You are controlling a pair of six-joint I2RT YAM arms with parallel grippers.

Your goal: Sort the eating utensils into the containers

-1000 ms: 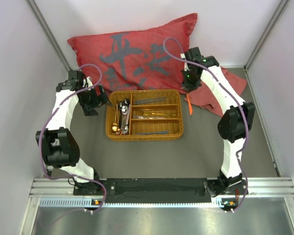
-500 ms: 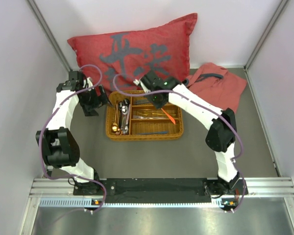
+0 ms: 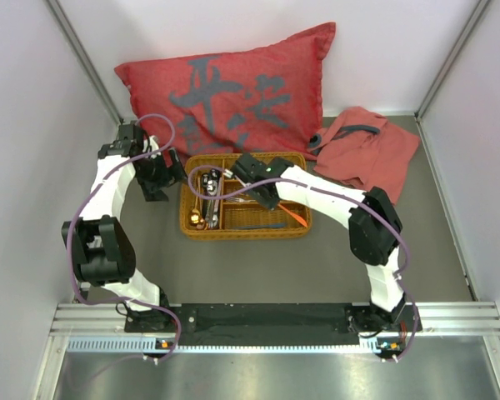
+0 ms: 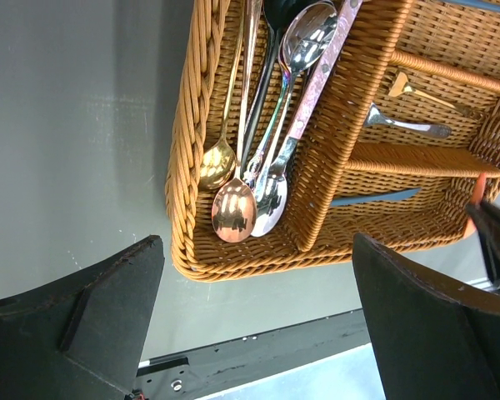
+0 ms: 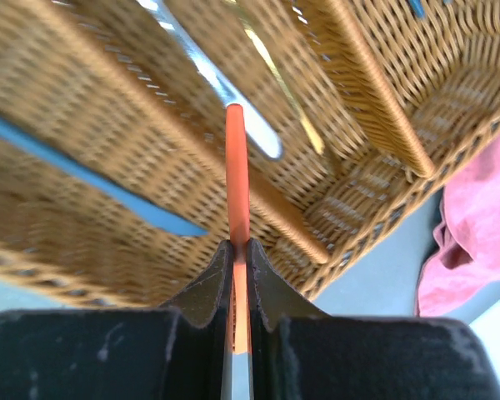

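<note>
The tan wicker tray (image 3: 246, 232) lies mid-table. Its long left compartment holds several spoons (image 4: 233, 212) in gold, copper, silver and black. The shorter compartments hold a blue utensil (image 5: 83, 179), a silver one (image 5: 225, 100) and a gold one (image 5: 283, 92). My right gripper (image 3: 271, 198) hangs over the tray's shorter compartments. It is shut (image 5: 239, 250) on a slim orange utensil (image 5: 237, 167), which slants over the front right compartments (image 3: 296, 215). My left gripper (image 3: 168, 177) is open and empty (image 4: 254, 333), just left of the tray.
A big red cushion (image 3: 233, 83) leans against the back wall behind the tray. A crumpled red cloth (image 3: 367, 154) lies at the back right. White walls close in both sides. A black rail (image 3: 267, 317) runs along the near edge.
My right arm has swung from the tray's back right corner to over the tray, carrying the orange utensil. The left arm has barely moved.
</note>
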